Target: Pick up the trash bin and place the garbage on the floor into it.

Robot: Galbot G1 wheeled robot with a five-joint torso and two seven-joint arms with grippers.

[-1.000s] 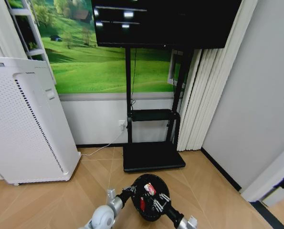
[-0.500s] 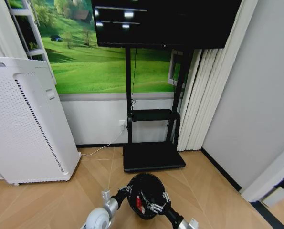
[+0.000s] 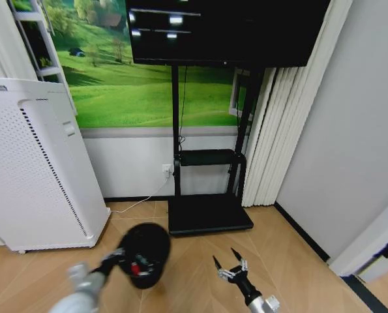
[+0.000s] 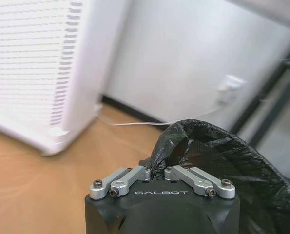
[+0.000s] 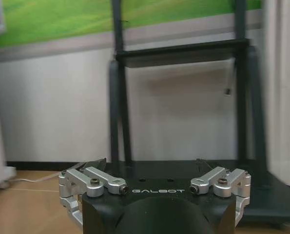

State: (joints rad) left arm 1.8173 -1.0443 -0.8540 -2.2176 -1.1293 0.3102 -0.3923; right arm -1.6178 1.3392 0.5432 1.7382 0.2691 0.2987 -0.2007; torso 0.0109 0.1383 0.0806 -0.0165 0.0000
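Two "GALBOT"-marked claws: left claw (image 4: 158, 171) on trash bin (image 3: 143, 254).

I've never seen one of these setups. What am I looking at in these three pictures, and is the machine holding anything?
This is a wheeled robot with two arms ending in grippers. The wide picture comes from a camera on its head, looking down at a wooden floor. The other two come from cameras on each wrist. The left gripper is shut on the liner at the rim of a small black trash bin, carried above the floor near a white appliance; something red lies inside the bin. The right gripper is open and holds nothing, facing a black TV stand.
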